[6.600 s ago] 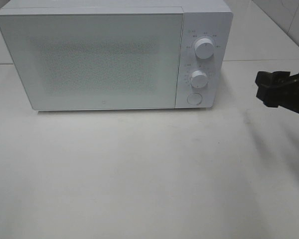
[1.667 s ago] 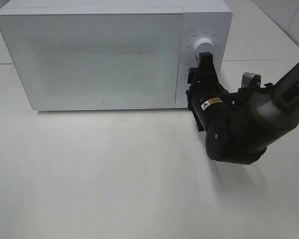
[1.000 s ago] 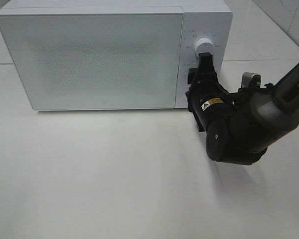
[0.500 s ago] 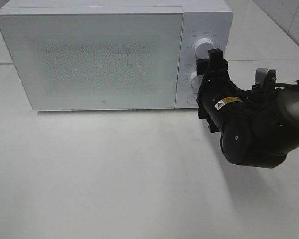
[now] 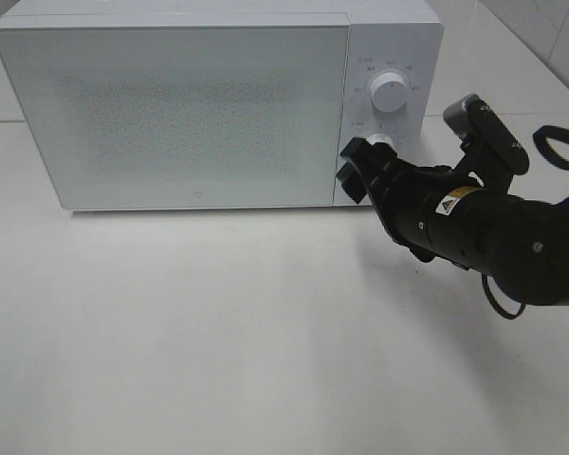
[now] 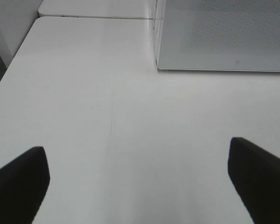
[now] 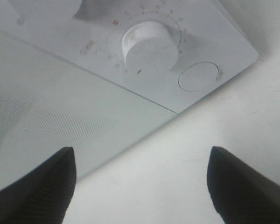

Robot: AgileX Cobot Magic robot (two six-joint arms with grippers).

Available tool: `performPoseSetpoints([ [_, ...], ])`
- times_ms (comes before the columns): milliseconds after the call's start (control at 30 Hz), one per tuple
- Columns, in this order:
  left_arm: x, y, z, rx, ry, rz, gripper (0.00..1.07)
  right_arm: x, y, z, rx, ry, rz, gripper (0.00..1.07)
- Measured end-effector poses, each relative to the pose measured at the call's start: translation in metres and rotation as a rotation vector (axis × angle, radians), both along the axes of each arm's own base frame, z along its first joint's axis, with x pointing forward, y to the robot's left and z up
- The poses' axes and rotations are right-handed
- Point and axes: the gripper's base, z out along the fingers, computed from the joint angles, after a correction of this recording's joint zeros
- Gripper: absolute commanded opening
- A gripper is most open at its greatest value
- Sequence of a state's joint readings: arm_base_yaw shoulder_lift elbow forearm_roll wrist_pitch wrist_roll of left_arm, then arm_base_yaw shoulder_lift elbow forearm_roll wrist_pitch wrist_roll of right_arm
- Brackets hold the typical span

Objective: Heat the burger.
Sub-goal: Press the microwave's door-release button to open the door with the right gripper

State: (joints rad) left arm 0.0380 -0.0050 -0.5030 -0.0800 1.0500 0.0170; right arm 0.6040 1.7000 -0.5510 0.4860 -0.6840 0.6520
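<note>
The wide white table [image 5: 218, 360] carries a white box-shaped microwave [image 5: 171, 104] at about 11 o'clock in the high view, its frosted door shut. The burger shows in no view. It may sit behind that door, but the frosted panel gives nothing away, so I cannot tell.

The black right arm [image 5: 493, 227] comes in from 3 o'clock, lying low and stretched toward 10 o'clock. It ends in the right gripper [image 5: 354, 169] at the seam between the door and the control panel. Its fingertips stand wide apart with nothing between them, just short of the panel. The left gripper [image 6: 137, 186] hangs over bare table off the microwave's 9 o'clock corner, also spread wide and empty.

On the panel, the round white upper knob [image 5: 389, 92] is free. The round white lower knob [image 7: 149, 48] lies straight ahead of the right fingertips. The flat round white button [image 7: 198, 76] sits just beside that knob, at its 6 o'clock on the panel.

The step in hand looks like working the controls. If the burger is inside, the next move calls for centring the fingers on the lower knob, closing on it and turning. If not, the button likely needs a push to free the door.
</note>
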Motion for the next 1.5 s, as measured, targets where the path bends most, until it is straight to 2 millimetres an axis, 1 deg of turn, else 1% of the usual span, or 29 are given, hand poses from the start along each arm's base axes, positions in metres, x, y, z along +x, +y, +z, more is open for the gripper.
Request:
performPoseSetpoints([
  [33,0.000,0.000,0.000,0.000,0.000,0.000,0.96,0.000,0.000,0.000,0.000,0.000,0.000,0.75],
  [100,0.000,0.000,0.000,0.000,0.000,0.000,0.96,-0.008,0.000,0.003,-0.143,0.039,0.127,0.75],
  [133,0.000,0.000,0.000,0.000,0.000,0.000,0.96,-0.008,0.000,0.003,-0.143,0.039,0.127,0.75],
  [167,0.000,0.000,0.000,0.000,0.000,0.000,0.96,-0.013,0.001,0.006,-0.218,0.060,0.205,0.75],
  [200,0.000,0.000,0.000,0.000,0.000,0.000,0.96,-0.013,0.001,0.006,-0.218,0.060,0.205,0.75],
  [267,0.000,0.000,0.000,0.000,0.000,0.000,0.96,-0.021,0.002,0.009,-0.320,0.098,0.333,0.75],
  [300,0.000,0.000,0.000,0.000,0.000,0.000,0.96,-0.021,0.002,0.009,-0.320,0.098,0.333,0.75],
  [367,0.000,0.000,0.000,0.000,0.000,0.000,0.96,-0.025,0.005,0.011,-0.404,0.137,0.463,0.75],
  [400,0.000,0.000,0.000,0.000,0.000,0.000,0.96,-0.025,0.005,0.011,-0.404,0.137,0.463,0.75],
  [433,0.000,0.000,0.000,0.000,0.000,0.000,0.96,-0.027,0.009,0.014,-0.446,0.161,0.547,0.75],
  [500,0.000,0.000,0.000,0.000,0.000,0.000,0.96,-0.028,0.011,0.017,-0.461,0.171,0.588,0.75],
  [533,0.000,0.000,0.000,0.000,0.000,0.000,0.96,-0.029,0.014,0.022,-0.490,0.198,0.660,0.75],
  [600,0.000,0.000,0.000,0.000,0.000,0.000,0.96,-0.028,0.016,0.026,-0.504,0.197,0.690,0.75],
  [633,0.000,0.000,0.000,0.000,0.000,0.000,0.96,-0.028,0.018,0.034,-0.542,0.212,0.753,0.75],
  [667,0.000,0.000,0.000,0.000,0.000,0.000,0.96,-0.028,0.018,0.034,-0.542,0.212,0.753,0.75],
  [700,0.000,0.000,0.000,0.000,0.000,0.000,0.96,-0.027,0.019,0.042,-0.572,0.230,0.791,0.75],
  [767,0.000,0.000,0.000,0.000,0.000,0.000,0.96,-0.026,0.019,0.047,-0.590,0.241,0.806,0.75],
  [833,0.000,0.000,0.000,0.000,0.000,0.000,0.96,-0.026,0.017,0.061,-0.641,0.262,0.828,0.75],
  [867,0.000,0.000,0.000,0.000,0.000,0.000,0.96,-0.026,0.017,0.061,-0.641,0.262,0.828,0.75],
  [933,0.000,0.000,0.000,0.000,0.000,0.000,0.96,-0.032,0.009,0.081,-0.689,0.264,0.828,0.75],
  [1033,0.000,0.000,0.000,0.000,0.000,0.000,0.96,-0.034,0.007,0.085,-0.694,0.261,0.827,0.75],
  [1100,0.000,0.000,0.000,0.000,0.000,0.000,0.96,-0.044,0.000,0.098,-0.702,0.257,0.824,0.75],
  [1133,0.000,0.000,0.000,0.000,0.000,0.000,0.96,-0.044,0.000,0.098,-0.702,0.257,0.824,0.75],
  [1200,0.000,0.000,0.000,0.000,0.000,0.000,0.96,-0.053,-0.007,0.110,-0.705,0.254,0.825,0.75],
  [1233,0.000,0.000,0.000,0.000,0.000,0.000,0.96,-0.053,-0.007,0.110,-0.705,0.254,0.825,0.75],
  [1300,0.000,0.000,0.000,0.000,0.000,0.000,0.96,-0.065,-0.015,0.123,-0.709,0.255,0.827,0.75],
  [1333,0.000,0.000,0.000,0.000,0.000,0.000,0.96,-0.065,-0.015,0.123,-0.709,0.255,0.827,0.75],
  [1400,0.000,0.000,0.000,0.000,0.000,0.000,0.96,-0.076,-0.023,0.134,-0.711,0.248,0.826,0.75],
  [1500,0.000,0.000,0.000,0.002,0.000,-0.001,0.96,-0.085,-0.029,0.143,-0.710,0.240,0.825,0.75],
])
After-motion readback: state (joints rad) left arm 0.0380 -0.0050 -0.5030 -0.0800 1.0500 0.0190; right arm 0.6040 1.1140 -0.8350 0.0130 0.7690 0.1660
